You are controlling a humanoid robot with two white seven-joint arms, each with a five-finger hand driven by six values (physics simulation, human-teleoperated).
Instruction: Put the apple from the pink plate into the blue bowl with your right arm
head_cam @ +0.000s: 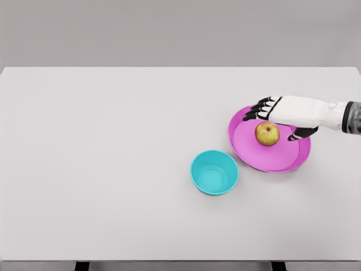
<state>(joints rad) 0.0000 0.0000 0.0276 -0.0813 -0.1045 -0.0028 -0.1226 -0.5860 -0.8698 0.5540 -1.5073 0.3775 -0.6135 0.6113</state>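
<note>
A yellow-green apple [267, 134] rests on the pink plate [248, 148] at the right of the white table. My right hand [274, 119] reaches in from the right edge and hovers just above and behind the apple, fingers spread toward the left, thumb [302, 134] out beside the fruit. It holds nothing. The blue bowl [214, 172] stands empty to the lower left of the plate, close to its rim. My left arm does not show.
The white table [113, 169] spans nearly the whole view, with its front edge near the bottom and its far edge against a grey wall.
</note>
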